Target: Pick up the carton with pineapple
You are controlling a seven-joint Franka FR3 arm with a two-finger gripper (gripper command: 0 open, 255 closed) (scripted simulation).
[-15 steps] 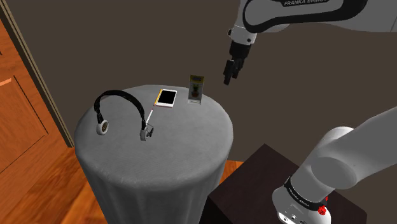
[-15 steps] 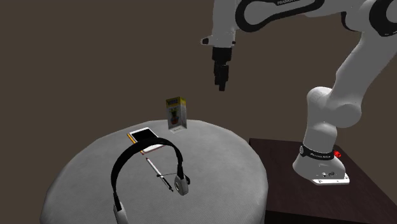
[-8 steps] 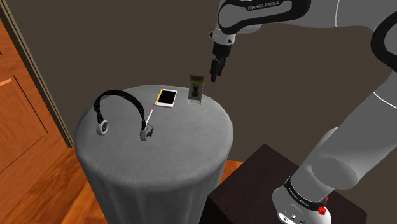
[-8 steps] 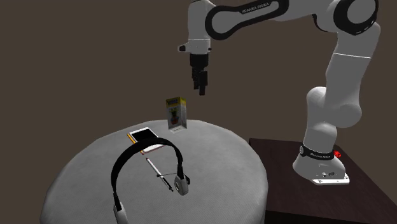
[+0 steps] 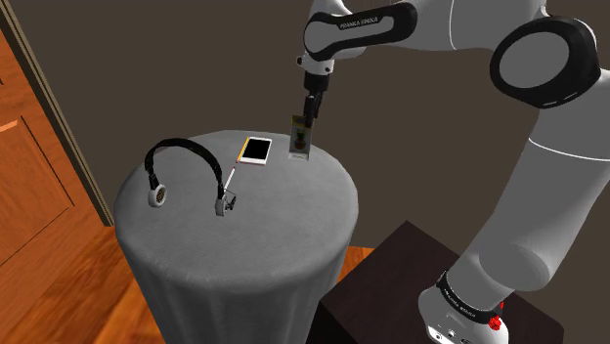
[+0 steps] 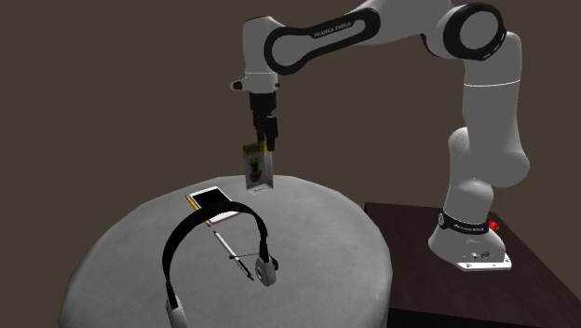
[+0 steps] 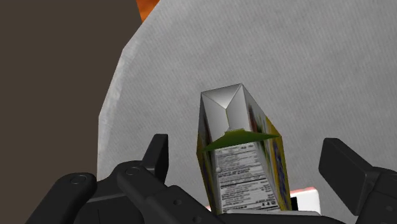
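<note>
While the gripper (image 6: 264, 144) hung just over the carton (image 6: 256, 169), its two black fingers (image 7: 157, 151) stood spread either side of the box top without touching it, so nothing was grasped. The carton stood upright near the round grey table's (image 5: 254, 244) far edge in the shoulder view, just beside a white pad (image 5: 256, 150); it was tall and narrow, with a grey gabled top, a green band, yellow sides, a white panel of small print and a pineapple on its front. I counted one carton, one pad, one pair of black headphones (image 5: 156, 194) and one thin pen (image 5: 230, 182).
</note>
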